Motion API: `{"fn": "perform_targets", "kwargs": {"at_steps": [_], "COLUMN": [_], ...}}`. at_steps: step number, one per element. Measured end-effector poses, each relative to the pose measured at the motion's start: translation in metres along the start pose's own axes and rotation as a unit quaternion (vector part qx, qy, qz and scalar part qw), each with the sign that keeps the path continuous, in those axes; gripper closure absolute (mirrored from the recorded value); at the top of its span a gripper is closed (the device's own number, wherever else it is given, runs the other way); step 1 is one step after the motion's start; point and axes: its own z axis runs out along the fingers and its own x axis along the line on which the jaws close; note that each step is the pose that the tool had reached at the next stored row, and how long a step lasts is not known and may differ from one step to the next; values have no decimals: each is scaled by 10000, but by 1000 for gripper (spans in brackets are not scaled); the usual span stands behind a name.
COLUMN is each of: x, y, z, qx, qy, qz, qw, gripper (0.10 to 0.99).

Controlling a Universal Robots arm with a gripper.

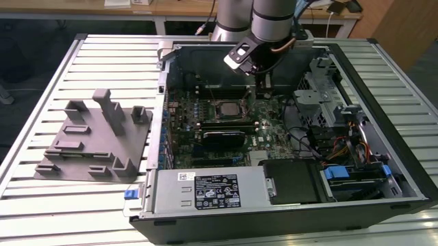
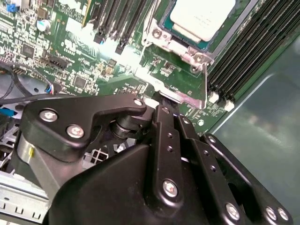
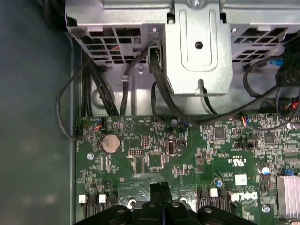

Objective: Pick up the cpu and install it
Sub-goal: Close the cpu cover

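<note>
Open computer case (image 1: 274, 228) fills the exterior view's right half, with a green motherboard (image 1: 274, 130) inside. The gripper (image 1: 263, 91) hangs at upper centre over the board, its fingers (image 3: 155, 194) pressed together and holding nothing. The cpu (image 1: 226, 108) sits in the socket (image 1: 226, 116) mid-frame, near the gripper, on the exterior view's left of it.

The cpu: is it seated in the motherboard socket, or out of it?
In. The cpu lies flat, silver top up, within the socket's metal frame in the second wrist view.
</note>
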Motion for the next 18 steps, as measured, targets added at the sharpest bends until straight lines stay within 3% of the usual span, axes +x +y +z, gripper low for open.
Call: {"fn": "perform_targets", "kwargs": {"at_steps": [18], "x": [-13], "y": [-336], "z": [3], "qx": [0], "qy": [1], "qz": [0], "qw": [10000], "gripper": [980]}}
